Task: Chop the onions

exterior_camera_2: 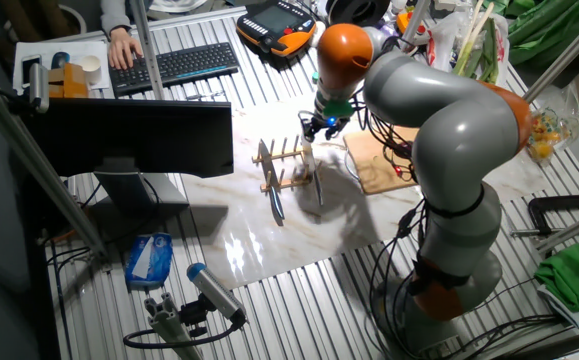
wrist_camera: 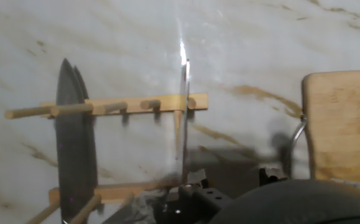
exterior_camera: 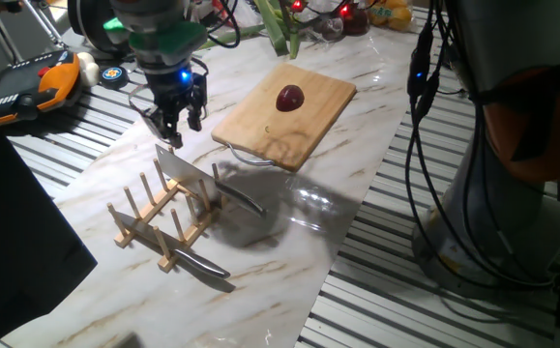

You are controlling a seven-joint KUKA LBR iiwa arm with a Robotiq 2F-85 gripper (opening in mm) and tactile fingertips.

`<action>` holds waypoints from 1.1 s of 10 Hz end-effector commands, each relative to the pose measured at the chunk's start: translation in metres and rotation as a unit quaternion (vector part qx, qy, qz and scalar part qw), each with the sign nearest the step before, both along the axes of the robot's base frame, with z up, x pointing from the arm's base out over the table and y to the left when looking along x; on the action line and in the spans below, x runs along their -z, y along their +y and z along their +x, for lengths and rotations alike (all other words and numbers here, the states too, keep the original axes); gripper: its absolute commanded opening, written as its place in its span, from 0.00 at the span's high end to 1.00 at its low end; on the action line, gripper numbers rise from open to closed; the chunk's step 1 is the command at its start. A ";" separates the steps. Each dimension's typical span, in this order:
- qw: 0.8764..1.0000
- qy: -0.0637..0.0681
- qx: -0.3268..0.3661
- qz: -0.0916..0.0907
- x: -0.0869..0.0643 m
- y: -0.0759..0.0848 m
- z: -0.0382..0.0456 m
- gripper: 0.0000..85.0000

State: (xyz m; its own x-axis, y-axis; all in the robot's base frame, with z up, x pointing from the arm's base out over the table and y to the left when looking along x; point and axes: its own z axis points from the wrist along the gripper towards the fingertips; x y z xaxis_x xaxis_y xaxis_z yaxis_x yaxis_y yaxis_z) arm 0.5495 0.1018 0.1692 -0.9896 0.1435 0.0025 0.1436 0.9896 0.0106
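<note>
One small dark purple-red onion (exterior_camera: 290,98) lies whole on the wooden cutting board (exterior_camera: 310,121), near its far end. My gripper (exterior_camera: 175,122) hangs open with nothing between its fingers, left of the board and just above the back of the wooden knife rack (exterior_camera: 142,224). A broad cleaver (exterior_camera: 187,174) stands on edge in that rack, directly below the fingers. In the hand view the cleaver's blade (wrist_camera: 184,118) shows edge-on across the rack (wrist_camera: 111,107), and a corner of the board (wrist_camera: 341,124) is at the right. The onion is hidden in the hand view.
A second knife (exterior_camera: 203,264) lies at the front of the rack, seen as a dark blade (wrist_camera: 74,143) in the hand view. Green stalks and wrapped vegetables (exterior_camera: 347,17) sit behind the board. An orange-black pendant (exterior_camera: 38,85) lies at the far left. The robot's base (exterior_camera: 521,145) stands at the right.
</note>
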 end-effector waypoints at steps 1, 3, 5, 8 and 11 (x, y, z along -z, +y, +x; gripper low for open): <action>1.000 0.002 0.003 0.005 0.004 0.002 0.0028 0.40; 1.000 0.009 0.009 0.011 0.016 0.006 0.0077 0.40; 1.000 0.010 0.012 0.011 0.028 0.008 0.0090 0.39; 1.000 0.009 0.013 -0.007 0.039 0.012 0.0048 0.39; 1.000 0.006 0.007 -0.001 0.058 0.006 -0.0050 0.38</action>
State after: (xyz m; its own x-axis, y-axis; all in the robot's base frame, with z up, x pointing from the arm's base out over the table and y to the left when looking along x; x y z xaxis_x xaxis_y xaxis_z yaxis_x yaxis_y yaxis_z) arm 0.5440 0.1061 0.1102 -0.9877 0.1556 0.0147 0.1558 0.9877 0.0104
